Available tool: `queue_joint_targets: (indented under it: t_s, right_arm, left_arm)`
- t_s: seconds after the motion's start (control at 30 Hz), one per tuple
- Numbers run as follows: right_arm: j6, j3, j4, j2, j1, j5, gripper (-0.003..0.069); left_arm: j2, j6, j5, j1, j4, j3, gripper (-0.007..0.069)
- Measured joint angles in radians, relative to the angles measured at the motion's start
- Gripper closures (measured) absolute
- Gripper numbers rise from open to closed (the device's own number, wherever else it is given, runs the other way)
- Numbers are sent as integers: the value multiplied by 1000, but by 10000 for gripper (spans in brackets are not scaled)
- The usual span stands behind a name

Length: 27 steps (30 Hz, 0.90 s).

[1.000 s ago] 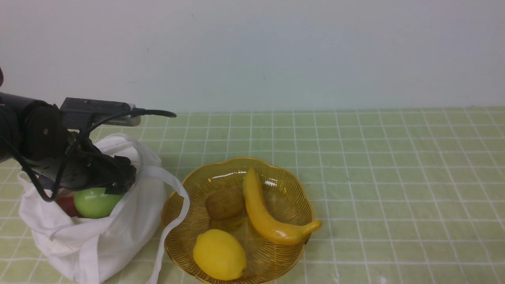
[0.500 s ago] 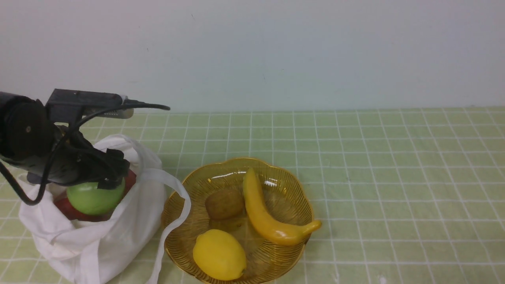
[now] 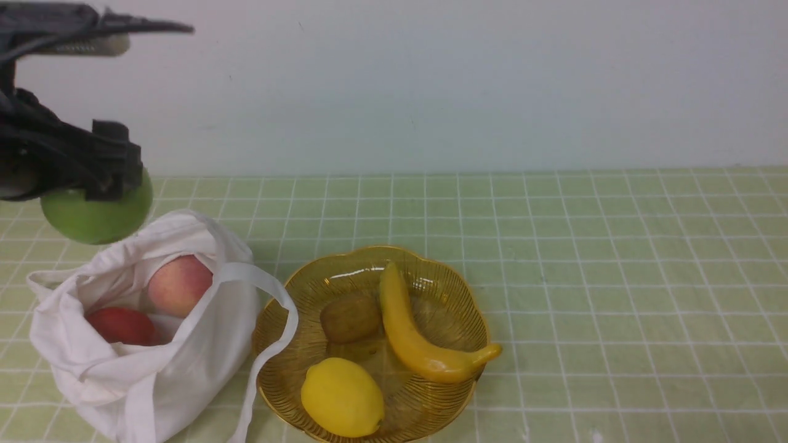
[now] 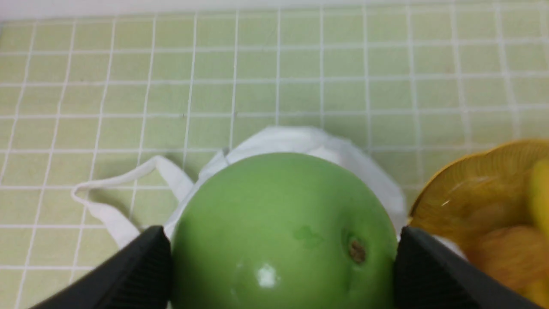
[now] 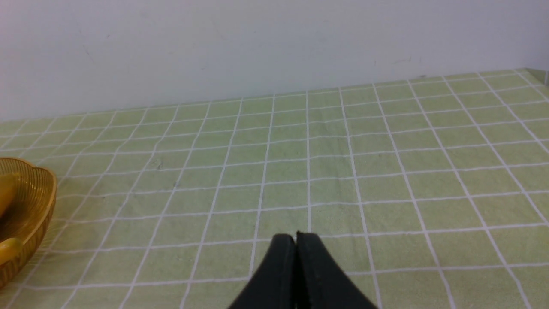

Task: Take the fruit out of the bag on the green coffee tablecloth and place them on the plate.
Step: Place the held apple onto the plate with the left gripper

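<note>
My left gripper (image 3: 92, 184) (image 4: 283, 240) is wide open around the bright green apple (image 3: 95, 215) (image 4: 283, 231), holding it in the air above the white bag (image 3: 141, 363). Both black fingers press the apple's sides in the left wrist view. Inside the open bag lie a pink-yellow blushed fruit (image 3: 180, 285) and a dark red apple (image 3: 122, 325). The amber plate (image 3: 277, 344) stands right of the bag on the green tablecloth (image 3: 615, 277). My right gripper (image 5: 296, 238) hangs shut over bare cloth, holding nothing; it does not show in the front view.
The plate holds a yellow banana (image 3: 412, 335), a lemon (image 3: 342, 397) and a brown kiwi (image 3: 351, 317). A bag strap (image 3: 271, 351) drapes over the plate's left rim. A pale wall (image 3: 431, 80) closes the far edge.
My left gripper has risen out of the bag with the green apple and shifted left. The pink-yellow fruit and the red apple now show in the bag.
</note>
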<state>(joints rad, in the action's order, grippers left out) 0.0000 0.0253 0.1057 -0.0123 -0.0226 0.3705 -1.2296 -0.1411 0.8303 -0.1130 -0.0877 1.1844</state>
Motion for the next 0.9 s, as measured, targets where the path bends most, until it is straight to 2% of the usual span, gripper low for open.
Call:
queue_joint_targets:
  t_s: [0.13,0.23,0.53,0.73,0.9]
  right_arm:
    - [0,0,0,0,0,0,673]
    - [0,0,0,0,0,0,673]
    - [0,0,0,0,0,0,673]
    - [0,0,0,0,0,0,673]
    - [0,0,0,0,0,0,673]
  left_arm:
    - [-10,48,62,-63,81,42,13]
    - [-80,92,90,-174,144,46,13]
    - [-367,108,-2,-383,153,46,13]
    - [-473,95,-97,-454,157,46,13]
    - [-496,75,-147,-458,154,46,13]
